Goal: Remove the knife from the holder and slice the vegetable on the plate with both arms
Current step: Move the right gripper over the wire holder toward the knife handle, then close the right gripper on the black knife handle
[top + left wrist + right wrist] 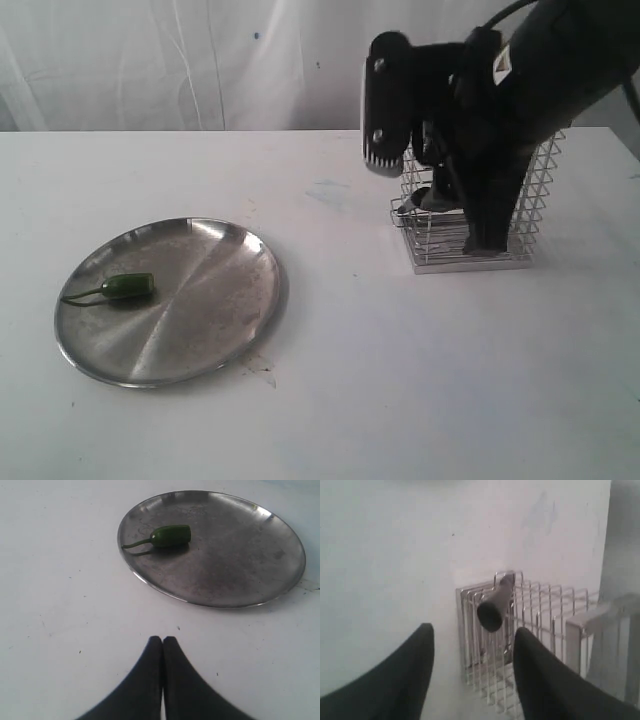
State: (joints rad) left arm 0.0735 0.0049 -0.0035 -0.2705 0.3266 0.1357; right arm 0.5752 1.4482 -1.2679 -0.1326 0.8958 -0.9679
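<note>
right gripper (pixel 473 630) spread wide, empty over holder (pixel 540 605) corner; knife (pixel 492 610) looks stiff, light, slick, best pinched at rounded handle.

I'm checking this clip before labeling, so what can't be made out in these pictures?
The knife blade: right wrist view shows only the handle; the holder wires hide the rest.
Holder's inside: exterior view, covered by the right arm.
The left gripper: absent from exterior view; left wrist view's edge cuts it.
</note>
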